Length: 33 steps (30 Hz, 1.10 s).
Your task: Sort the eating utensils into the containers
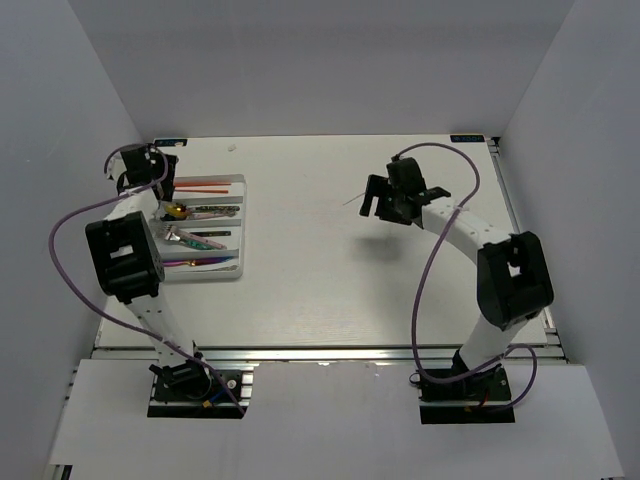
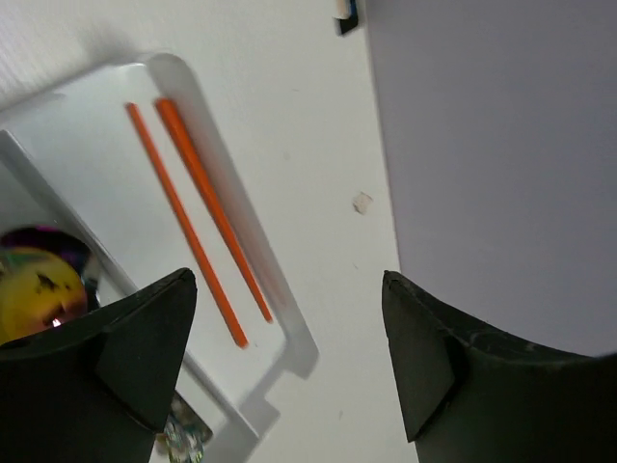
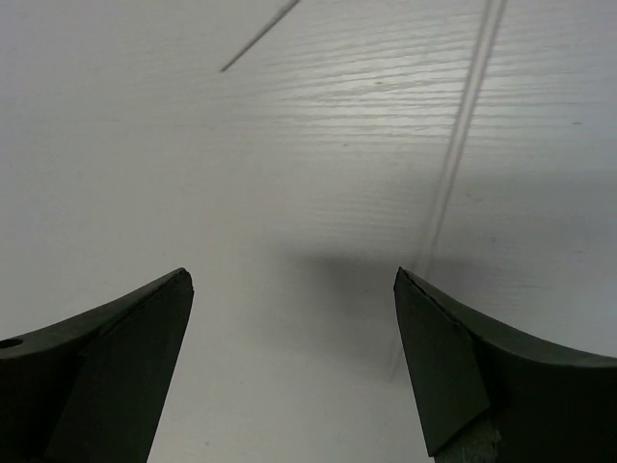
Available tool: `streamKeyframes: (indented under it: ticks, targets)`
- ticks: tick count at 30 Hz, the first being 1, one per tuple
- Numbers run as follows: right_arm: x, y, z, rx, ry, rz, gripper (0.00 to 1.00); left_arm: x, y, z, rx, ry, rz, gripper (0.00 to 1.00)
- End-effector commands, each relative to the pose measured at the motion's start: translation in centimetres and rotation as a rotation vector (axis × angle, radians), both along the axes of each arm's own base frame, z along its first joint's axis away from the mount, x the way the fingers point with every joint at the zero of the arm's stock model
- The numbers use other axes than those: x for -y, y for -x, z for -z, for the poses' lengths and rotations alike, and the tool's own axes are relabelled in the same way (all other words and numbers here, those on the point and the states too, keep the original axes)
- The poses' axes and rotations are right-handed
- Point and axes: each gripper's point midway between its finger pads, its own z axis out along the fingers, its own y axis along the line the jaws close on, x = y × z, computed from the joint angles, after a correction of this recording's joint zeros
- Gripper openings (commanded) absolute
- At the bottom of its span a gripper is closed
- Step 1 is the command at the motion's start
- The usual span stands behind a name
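My left arm is covering part of the white tray (image 1: 241, 230), but I can still tell apart some of the utensils (image 1: 200, 235) in it. Two red sticks (image 2: 212, 207) are lying in its far compartment, with a gold-bowled spoon (image 2: 34, 289) in the next. The left gripper (image 2: 289, 328) is hanging spread and empty above them. The right gripper (image 3: 294, 318) is hovering, jaws apart and empty, near a faint clear stick (image 3: 467, 125) on the table (image 1: 330, 280).

Seen from above, the left arm (image 1: 125, 255) covers the tray's (image 1: 238, 225) left end, but some of the utensils (image 1: 205, 238) inside the tray can still be told apart. In the left wrist view, a gold spoon bowl (image 2: 34, 289) in the tray is cut off by the picture's edge. It is also partly hidden behind a finger (image 2: 145, 347) of the left end effector (image 2: 289, 333).
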Motion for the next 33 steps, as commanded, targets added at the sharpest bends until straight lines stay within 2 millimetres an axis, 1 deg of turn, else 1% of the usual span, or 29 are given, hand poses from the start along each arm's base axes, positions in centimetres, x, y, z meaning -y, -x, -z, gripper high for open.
streamKeyframes:
  ticks: [1,2,3,4,5,6,7,8,9,10,11,12,13,14,15,16,17,18,19,21,23,26,27,28,29,30,31,32,33]
  targets:
    - [3.3,-2.1,0.8,-0.032,0.164,0.17,0.89,3.7,2.1,-11.9,0.182,-0.159,0.157,0.87]
    - [3.7,-2.4,1.3,-0.046,0.193,0.186,0.89,4.5,2.8,-12.6,0.185,-0.189,0.186,0.89]
    - [4.3,-2.2,1.9,-0.075,0.233,0.204,0.84,5.6,3.8,-14.2,0.207,-0.22,0.223,0.94]
    - [4.9,-3.0,2.6,-0.082,0.273,0.229,0.82,7.8,4.8,-12.8,0.158,-0.241,0.313,0.98]
    - [5.2,-3.2,3.1,-0.093,0.291,0.234,0.81,8.9,5.5,-12.4,0.132,-0.258,0.358,0.98]
    - [5.8,-3.8,3.9,-0.105,0.301,0.245,0.75,11.2,6.5,-12.5,0.113,-0.321,0.441,0.98]
    - [6.6,-5.2,4.6,-0.112,0.296,0.255,0.66,14.2,9.4,-11.5,0.036,-0.413,0.528,0.98]
    - [6.4,-5.7,4.0,-0.096,0.287,0.257,0.66,14.3,9.8,-10.4,0.012,-0.406,0.534,0.98]
    - [7.1,-6.4,4.1,-0.099,0.291,0.264,0.64,14.7,10.5,-10.3,0.006,-0.428,0.545,0.98]
    - [7.4,-6.6,5.1,-0.121,0.306,0.261,0.63,16.8,11.6,-11.3,0.039,-0.452,0.603,0.98]
    - [7.5,-7.0,5.3,-0.126,0.308,0.257,0.63,17.3,12.5,-10.4,0.027,-0.446,0.628,0.98]
    - [7.5,-8.1,4.7,-0.11,0.302,0.246,0.62,18.1,13.1,-10.5,0.046,-0.438,0.668,0.98]
    - [7.2,-8.3,6.1,-0.137,0.301,0.22,0.56,18.3,13.5,-11.3,0.079,-0.46,0.689,0.98]
    - [7.2,-8.6,6.4,-0.148,0.3,0.219,0.55,18.4,13.8,-10.9,0.071,-0.465,0.703,0.98]
    - [7.0,-9.7,6.0,-0.138,0.284,0.216,0.51,17.9,13.8,-10.7,0.051,-0.484,0.685,0.98]
    - [7.1,-9.4,7.8,-0.19,0.305,0.197,0.43,17.7,14.2,-10.3,0.021,-0.486,0.693,0.98]
    - [7.0,-9.6,8.1,-0.199,0.313,0.195,0.42,17.6,14.1,-10.1,0.008,-0.485,0.694,0.98]
    - [7.0,-9.7,8.4,-0.206,0.318,0.19,0.42,17.6,13.9,-10.5,0.015,-0.493,0.696,0.98]
    - [7.0,-9.8,9.1,-0.217,0.324,0.183,0.4,17.9,13.9,-10.6,0.023,-0.487,0.708,0.98]
    - [7.2,-9.6,9.8,-0.232,0.329,0.179,0.4,18.0,13.9,-11.0,0.039,-0.488,0.705,0.98]
    - [7.5,-9.2,10.5,-0.243,0.333,0.179,0.39,17.9,14.0,-10.9,0.035,-0.49,0.7,0.98]
    - [8.1,-8.4,11.6,-0.283,0.332,0.187,0.21,18.2,14.1,-10.4,0.031,-0.472,0.717,0.98]
    - [8.3,-7.9,11.8,-0.304,0.336,0.191,0.03,18.4,14.2,-10.4,0.038,-0.454,0.714,0.98]
    - [8.5,-6.9,12.4,-0.325,0.338,0.188,0.0,18.7,14.4,-10.1,0.043,-0.441,0.72,0.98]
    - [8.4,-6.4,12.6,-0.33,0.323,0.187,0.0,19.2,14.6,-10.0,0.057,-0.419,0.736,0.98]
    - [7.5,-6.7,11.5,-0.298,0.267,0.169,0.0,20.1,14.9,-10.3,0.078,-0.402,0.744,0.98]
    - [7.0,-5.6,11.8,-0.311,0.241,0.146,0.0,20.7,15.1,-10.1,0.09,-0.393,0.755,0.98]
    - [6.2,-5.3,11.3,-0.298,0.189,0.114,0.0,21.6,15.4,-10.2,0.109,-0.384,0.774,0.98]
    - [3.6,-4.9,8.2,-0.251,0.044,0.021,0.0,23.4,15.8,-10.4,0.133,-0.36,0.815,0.98]
